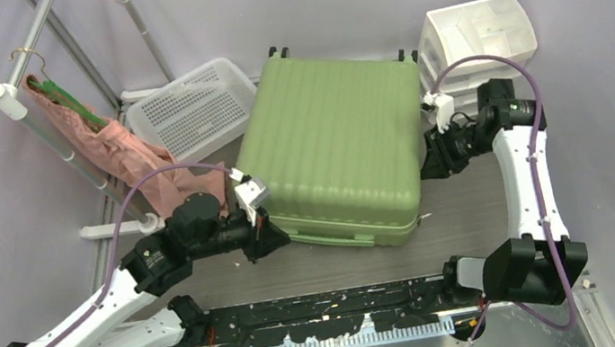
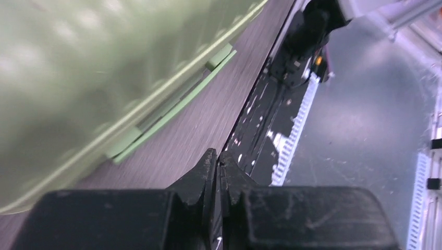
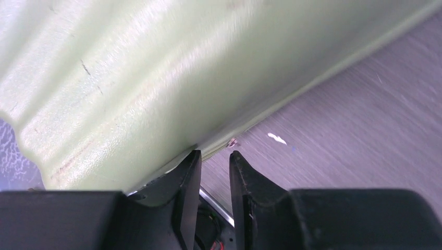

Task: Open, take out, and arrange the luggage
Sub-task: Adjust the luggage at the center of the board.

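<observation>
The light-green ribbed suitcase lies flat and closed in the middle of the table, wheels toward the back. My left gripper is at its front-left corner, beside the shell. In the left wrist view the gripper is shut and empty, with the suitcase and its green side handle at upper left. My right gripper is against the suitcase's right edge. In the right wrist view the gripper is open by a narrow gap and empty, one finger under the rim of the shell.
A white mesh basket leans at the back left. A white drawer unit stands at the back right, close to my right arm. A pink garment hangs on a rack at the left. A black rail runs along the near edge.
</observation>
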Action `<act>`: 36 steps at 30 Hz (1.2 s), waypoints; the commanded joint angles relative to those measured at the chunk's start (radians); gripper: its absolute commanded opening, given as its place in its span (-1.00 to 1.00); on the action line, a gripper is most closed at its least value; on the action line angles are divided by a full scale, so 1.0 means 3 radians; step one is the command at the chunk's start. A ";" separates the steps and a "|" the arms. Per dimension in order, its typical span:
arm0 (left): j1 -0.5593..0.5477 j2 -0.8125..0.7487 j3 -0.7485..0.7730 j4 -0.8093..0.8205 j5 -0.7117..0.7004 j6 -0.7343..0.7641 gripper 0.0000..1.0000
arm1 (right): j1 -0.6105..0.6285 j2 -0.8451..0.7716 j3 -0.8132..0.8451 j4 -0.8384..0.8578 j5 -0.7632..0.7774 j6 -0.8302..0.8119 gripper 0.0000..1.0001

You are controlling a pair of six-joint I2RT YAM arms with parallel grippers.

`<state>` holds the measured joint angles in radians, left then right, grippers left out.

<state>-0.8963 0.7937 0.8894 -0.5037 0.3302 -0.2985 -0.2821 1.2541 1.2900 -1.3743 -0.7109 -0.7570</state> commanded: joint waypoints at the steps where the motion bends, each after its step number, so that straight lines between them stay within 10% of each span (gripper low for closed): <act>1: -0.0124 -0.0032 -0.0275 0.0273 -0.0405 0.0190 -0.83 | 0.0521 -0.0174 -0.0014 0.0601 -0.0576 0.0771 -0.32; 14: -0.0074 0.0863 -0.0111 0.0537 -0.2329 -0.0394 -0.76 | 0.0783 -0.0166 0.0237 0.0655 -0.0284 0.0915 0.02; 29: 0.0703 0.1681 0.0483 0.1043 -0.1779 -0.0685 -0.75 | 0.0685 -0.0263 0.0276 0.0665 -0.0562 0.1161 0.12; 36: 0.0545 0.0811 -0.0156 0.1036 -0.1448 -0.0940 -0.51 | 0.0685 -0.0437 -0.0032 0.0796 -0.0727 0.1087 0.25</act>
<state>-0.6945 1.2377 0.9302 -0.3515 -0.1631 -0.5186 -0.0742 1.1877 1.3197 -1.1915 -0.8688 -0.4305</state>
